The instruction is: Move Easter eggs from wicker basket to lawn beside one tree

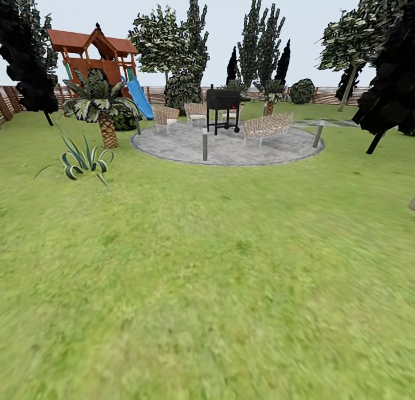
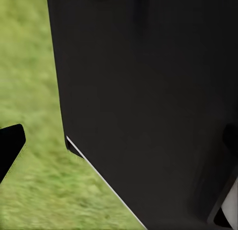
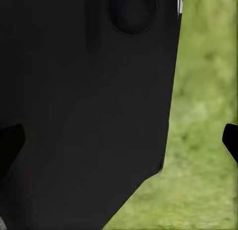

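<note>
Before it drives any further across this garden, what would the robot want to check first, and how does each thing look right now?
1. Basket and eggs located: cannot tell.
2. Lawn ahead free to drive on: ok.
3. Candidate tree with a pale trunk spotted far right: ok.
4. Obstacles noted: spiky plant, palm, paved circle with grill: ok.
5. Grippers empty: cannot tell; wrist views face a dark body panel.

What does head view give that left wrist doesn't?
Head view alone: the paved circle with a black grill and wicker chairs, a playset with a blue slide, a short palm, a pale-trunked tree and the fence. Left wrist alone: a large dark body close to the lens. Both: lawn.
</note>
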